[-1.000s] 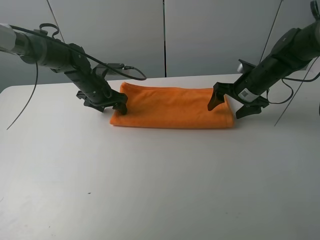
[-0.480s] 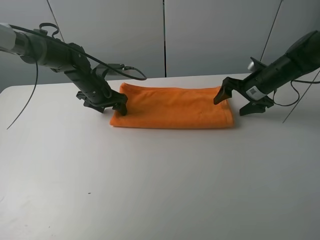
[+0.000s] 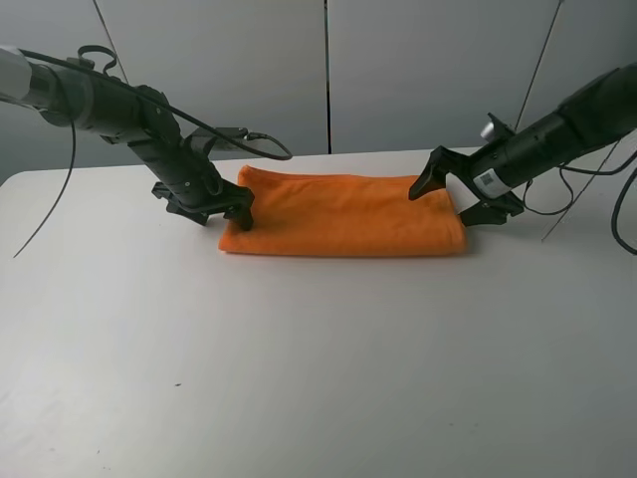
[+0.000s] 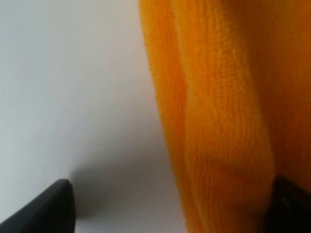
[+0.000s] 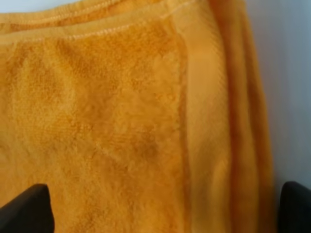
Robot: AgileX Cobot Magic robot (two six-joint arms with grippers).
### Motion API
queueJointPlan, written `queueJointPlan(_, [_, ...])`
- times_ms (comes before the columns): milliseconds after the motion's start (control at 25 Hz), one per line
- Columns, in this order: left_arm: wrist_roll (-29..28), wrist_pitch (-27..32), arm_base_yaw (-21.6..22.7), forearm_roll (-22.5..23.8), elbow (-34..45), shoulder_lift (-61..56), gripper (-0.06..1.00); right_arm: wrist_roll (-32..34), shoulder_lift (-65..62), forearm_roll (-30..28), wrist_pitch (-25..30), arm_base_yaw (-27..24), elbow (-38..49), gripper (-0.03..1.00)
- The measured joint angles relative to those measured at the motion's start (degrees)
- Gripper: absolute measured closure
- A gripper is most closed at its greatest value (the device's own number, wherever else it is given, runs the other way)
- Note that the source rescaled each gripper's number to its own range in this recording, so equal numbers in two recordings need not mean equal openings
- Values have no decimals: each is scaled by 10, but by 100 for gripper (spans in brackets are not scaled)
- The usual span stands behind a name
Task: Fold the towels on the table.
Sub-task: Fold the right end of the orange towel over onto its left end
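The orange towel lies folded into a long strip across the far middle of the white table. At the strip's left end, low over the table, my left gripper is open. The left wrist view shows the towel's layered edge between the two dark fingertips. My right gripper is open over the strip's right end. In the right wrist view the towel's woven band runs between its fingertips. Neither gripper holds anything.
Grey wall panels stand right behind the table's back edge. A black cable loops from the left arm above the towel's far left corner. More cables hang by the right arm.
My right gripper has swung back and leftward, and now sits over the towel's right end, still open. The left gripper and the towel have not moved.
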Motion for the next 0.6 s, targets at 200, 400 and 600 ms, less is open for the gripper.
queueJointPlan(200, [1,0,0,-1,0,0,-6,-2,1,3,-13,34,-3,-3])
queueJointPlan(400, [1,1,0,-1,0,0,-6,5,7,-4,-14,54,-20,-3])
queueJointPlan(600, [2,1,0,-1,0,0,-6,20,11,-10,-14,55,-27,-3])
